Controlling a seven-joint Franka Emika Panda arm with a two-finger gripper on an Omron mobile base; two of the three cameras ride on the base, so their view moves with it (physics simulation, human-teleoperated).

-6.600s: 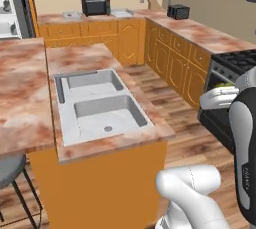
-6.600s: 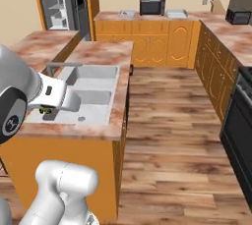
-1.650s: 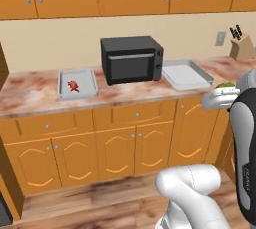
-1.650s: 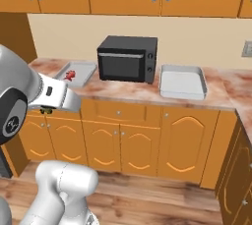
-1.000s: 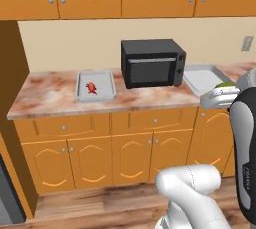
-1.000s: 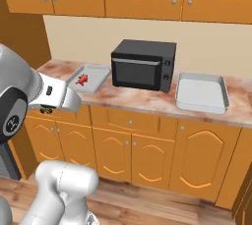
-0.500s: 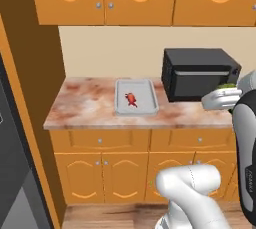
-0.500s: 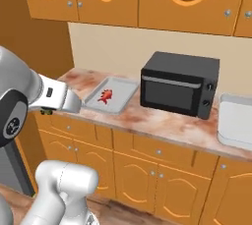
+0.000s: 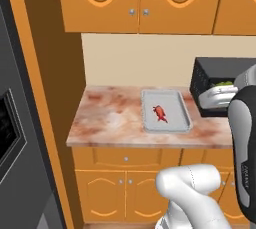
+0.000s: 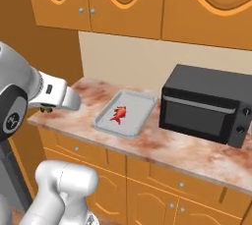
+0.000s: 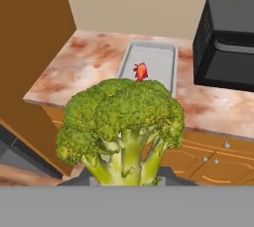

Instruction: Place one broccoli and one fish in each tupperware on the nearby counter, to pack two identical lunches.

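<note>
Hand view shows tool (image 11: pixel 125 179) gripping broccoli (image 11: pixel 121 129), tupperware (image 11: pixel 151 65) beyond.

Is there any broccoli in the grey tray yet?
No, the shallow grey tray holds only a small red fish.

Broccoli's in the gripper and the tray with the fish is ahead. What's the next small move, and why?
Probably carry the broccoli forward over the tray beside the fish: the gripper is shut on it short of the counter, and that tray has no broccoli.
</note>
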